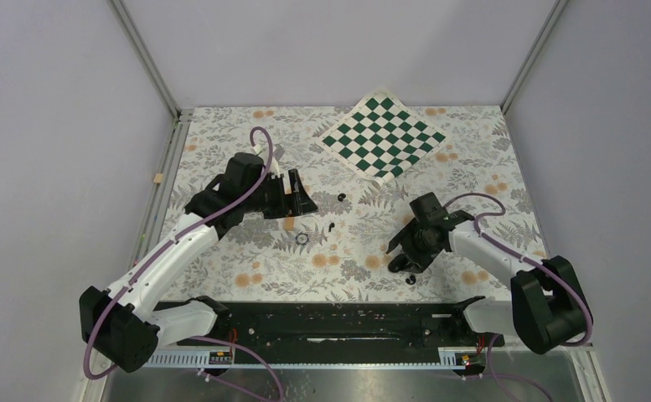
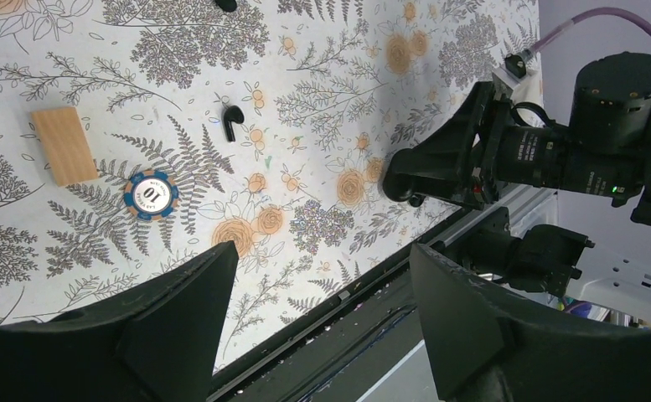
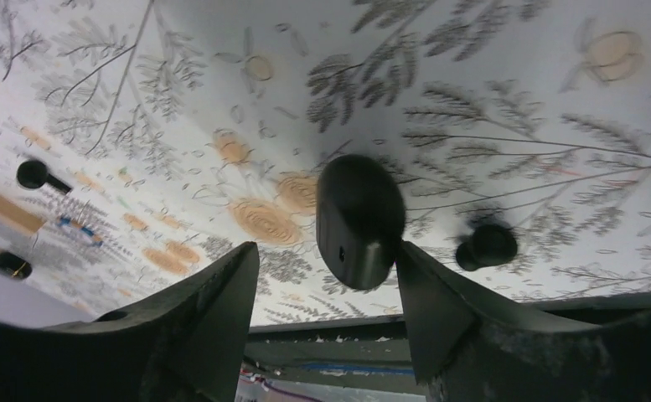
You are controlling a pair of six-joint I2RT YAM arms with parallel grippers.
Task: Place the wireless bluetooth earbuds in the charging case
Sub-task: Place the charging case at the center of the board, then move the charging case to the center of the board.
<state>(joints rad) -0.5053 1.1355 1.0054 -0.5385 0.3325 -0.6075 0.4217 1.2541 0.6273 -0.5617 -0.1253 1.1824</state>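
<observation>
The charging case (image 3: pixel 359 219) is a black oval pebble with its lid down, lying on the floral table. It sits between the fingers of my right gripper (image 3: pixel 328 251), which is open; the case touches the right-hand finger and is apart from the left one. In the top view the case (image 1: pixel 400 263) lies under that gripper (image 1: pixel 401 249). Two black earbuds lie loose mid-table (image 1: pixel 339 196) (image 1: pixel 330 225); one shows in the left wrist view (image 2: pixel 232 121). My left gripper (image 1: pixel 299 198) (image 2: pixel 322 260) is open and empty, above the table to their left.
A small black rounded thing (image 3: pixel 487 245) (image 1: pixel 411 280) lies just beside the case; I cannot tell what it is. A blue poker chip (image 2: pixel 151 194) and a tan wooden block (image 2: pixel 64 144) lie near the buds. A green checkered mat (image 1: pixel 383 136) lies at the back.
</observation>
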